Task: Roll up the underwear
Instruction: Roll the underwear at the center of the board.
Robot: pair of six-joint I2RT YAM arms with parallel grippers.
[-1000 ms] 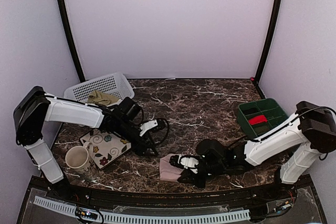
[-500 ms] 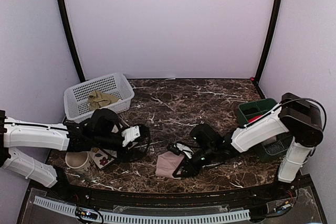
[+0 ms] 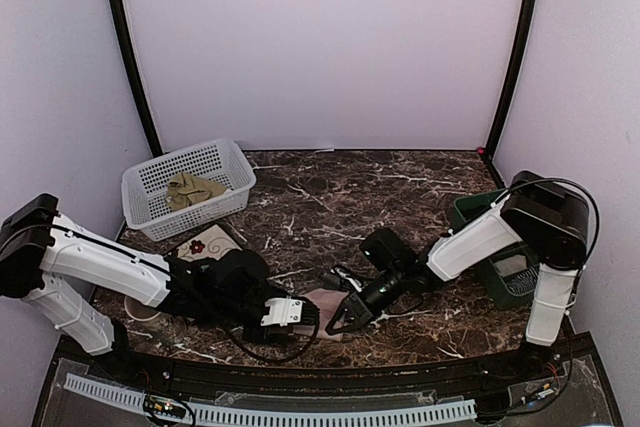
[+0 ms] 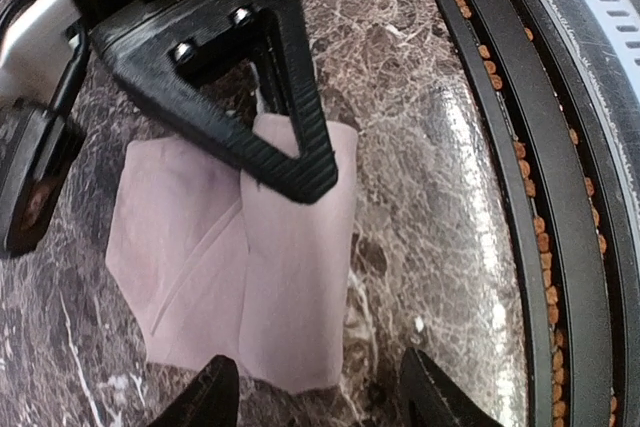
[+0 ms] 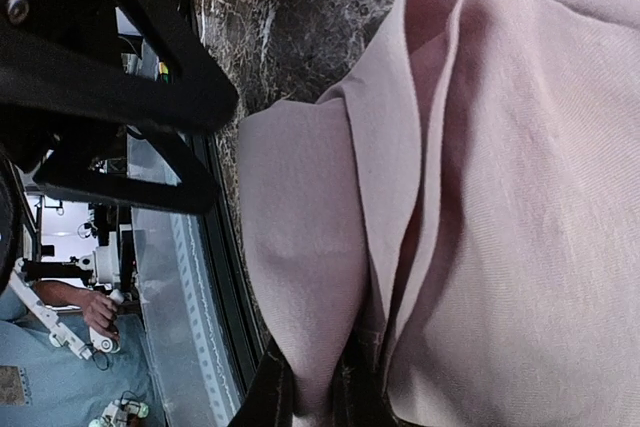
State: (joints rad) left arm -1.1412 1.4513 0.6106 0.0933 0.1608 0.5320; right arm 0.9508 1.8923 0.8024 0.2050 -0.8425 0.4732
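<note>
- Pinching a folded edge of the pink underwear point(image 3: 320, 303), the right gripper point(image 5: 310, 399) is clamped on the cloth.
- The left gripper point(image 4: 320, 402) hangs released over the cloth's near end, gripping nothing.
- The pink underwear lies folded flat near the table's point(image 3: 400, 197) front edge; the olive underwear point(image 3: 192, 187) sits in the basket point(image 3: 215, 209).
- Step, as I judge it: starting the roll. Next calls for the left to close on the cloth while the right lets go and moves away.

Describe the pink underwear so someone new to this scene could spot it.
On the dark marble table, look at the near edge, where the left gripper and right gripper meet. The pink underwear lies folded there, the only pale pink cloth; the olive underwear sits in the white basket.
</note>
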